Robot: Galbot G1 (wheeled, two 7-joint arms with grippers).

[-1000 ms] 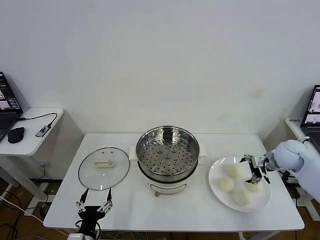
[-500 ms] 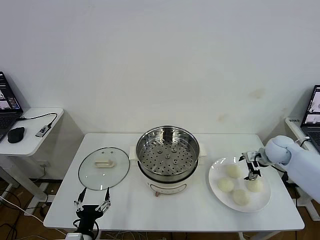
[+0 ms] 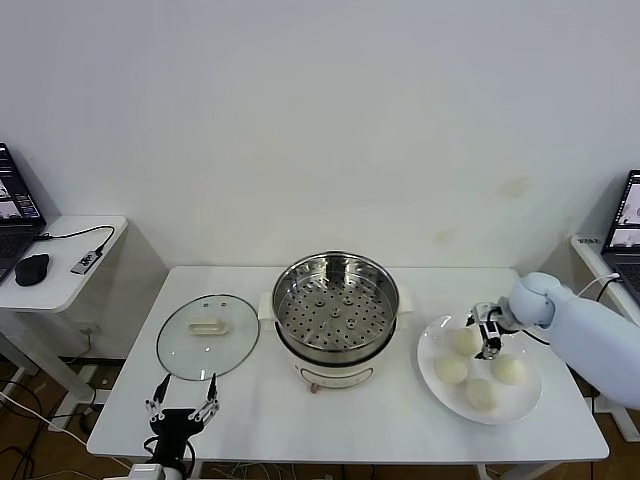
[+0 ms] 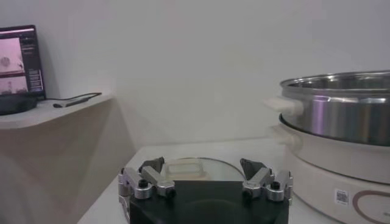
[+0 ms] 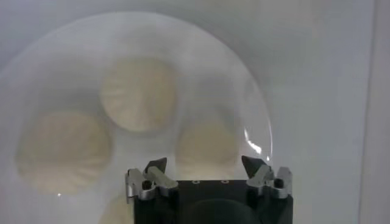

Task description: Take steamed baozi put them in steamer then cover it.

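Note:
The steamer (image 3: 335,310) stands open mid-table, its perforated tray bare; the left wrist view shows its steel wall (image 4: 341,115). The glass cover (image 3: 208,335) lies flat to its left, also ahead of my left gripper (image 4: 202,167). Several baozi rest on the white plate (image 3: 428,352) at the right: (image 3: 466,341), (image 3: 451,370), (image 3: 508,370). My right gripper (image 3: 487,338) hangs low over the plate beside the far bun. In the right wrist view its open fingers (image 5: 205,165) flank one baozi (image 5: 207,141); others lie beyond (image 5: 139,92), (image 5: 64,149). My left gripper (image 3: 182,410) waits open at the table's front edge.
The white table (image 3: 250,410) carries the steamer, the cover and the plate. A side table (image 3: 60,265) with a laptop, mouse and cable stands at the far left. Another laptop (image 3: 625,230) sits at the far right, behind my right arm.
My right gripper has moved left across the plate, from the right-hand bun to beside the far bun. The left arm has barely shifted.

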